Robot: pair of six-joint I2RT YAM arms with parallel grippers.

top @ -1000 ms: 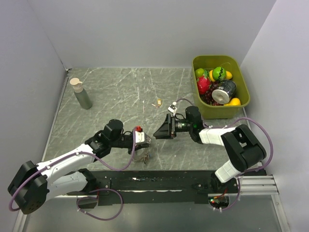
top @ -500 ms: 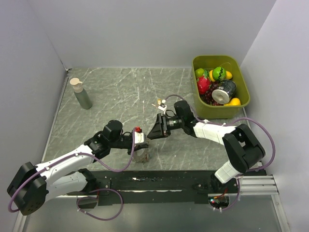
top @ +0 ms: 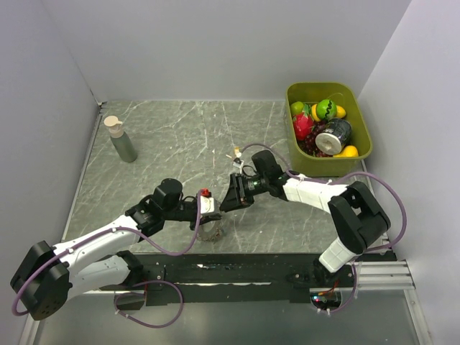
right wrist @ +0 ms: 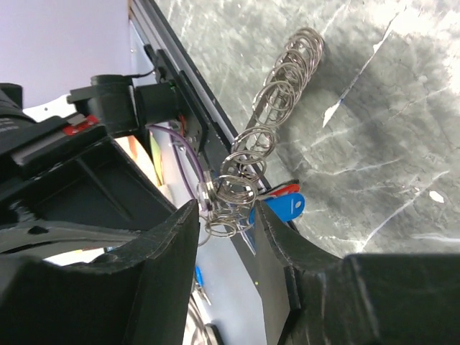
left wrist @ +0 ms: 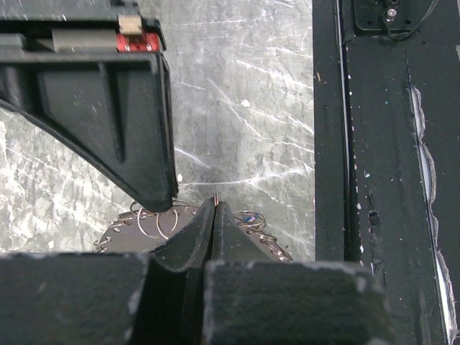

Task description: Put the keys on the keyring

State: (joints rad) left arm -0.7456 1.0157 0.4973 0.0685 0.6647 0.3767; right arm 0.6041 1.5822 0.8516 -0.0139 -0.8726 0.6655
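Hanging from the left gripper (left wrist: 215,210), whose fingers are clenched on its thin wire, the keyring (right wrist: 272,136) is held just above the table (top: 165,136), near its front edge. The right gripper (right wrist: 224,215) is seen with jaws parted around the coiled rings, and a blue key (right wrist: 286,206) is seen beside them.

Grey marbled desk (top: 180,136): bottle (top: 121,140) upper left, green bin (top: 330,167) upper right, tan key (top: 236,152) near centre.
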